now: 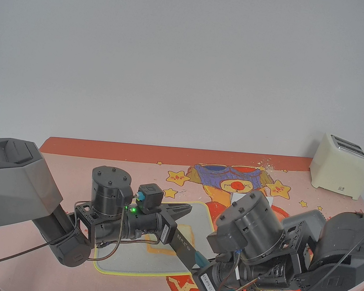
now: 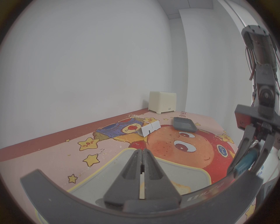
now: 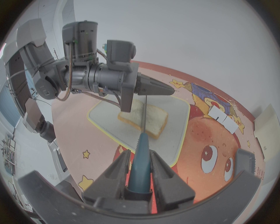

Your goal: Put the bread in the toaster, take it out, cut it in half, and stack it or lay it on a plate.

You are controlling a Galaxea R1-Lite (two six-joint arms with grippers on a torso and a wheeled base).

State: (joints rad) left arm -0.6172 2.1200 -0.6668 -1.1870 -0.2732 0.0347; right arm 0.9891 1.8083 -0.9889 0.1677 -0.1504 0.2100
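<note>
The right gripper was clenched on the knife, gripping its teal handle. The left gripper had its fingers pressed together on nothing and hung above the bread. The bread, a pale slice with a tan crust, lay flat on the board. The knife's thin blade pointed away from the right gripper, across the slice's middle; whether it touched the bread could not be told.

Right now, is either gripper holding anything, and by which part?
The right gripper holds the knife by its teal handle, blade over the bread. The left gripper is shut, holding nothing.
</note>
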